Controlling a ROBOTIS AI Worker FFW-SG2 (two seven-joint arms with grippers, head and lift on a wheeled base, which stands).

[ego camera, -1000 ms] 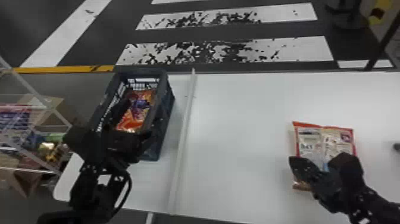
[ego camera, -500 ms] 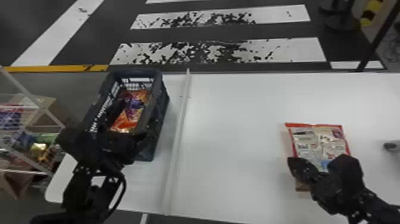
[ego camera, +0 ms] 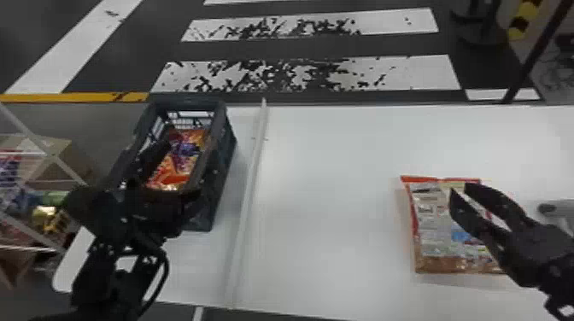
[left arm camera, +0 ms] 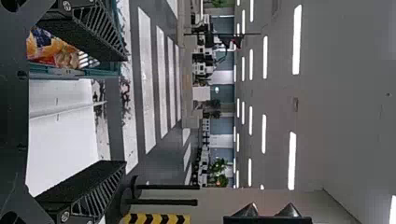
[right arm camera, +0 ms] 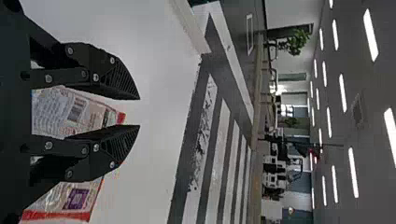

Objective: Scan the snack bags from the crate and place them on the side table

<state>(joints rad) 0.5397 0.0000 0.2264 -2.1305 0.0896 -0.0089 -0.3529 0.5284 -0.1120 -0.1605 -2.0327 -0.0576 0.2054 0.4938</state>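
Note:
In the head view my left gripper (ego camera: 164,175) is over the near part of the dark crate (ego camera: 218,170), which holds orange and purple snack bags (ego camera: 183,149). Its fingers stand wide apart in the left wrist view, where the gripper (left arm camera: 123,112) has nothing between its tips and bags (left arm camera: 53,49) show beside one finger. At the right, my right gripper (ego camera: 459,190) is above a red-edged snack bag (ego camera: 440,226) lying on the white table (ego camera: 333,205). The right wrist view has the gripper (right arm camera: 139,112) parted, with the bag (right arm camera: 70,112) behind its fingers.
A raised white strip (ego camera: 252,183) runs across the table between crate and bag. A grey cylindrical device (ego camera: 555,209) stands at the right, behind the right gripper. Left of the table is a wire rack (ego camera: 38,149) with boxes and packets.
The head view has shifted a little, moving the table's contents slightly left in it. My right gripper sits slightly farther right relative to the bag; the left stays over the crate.

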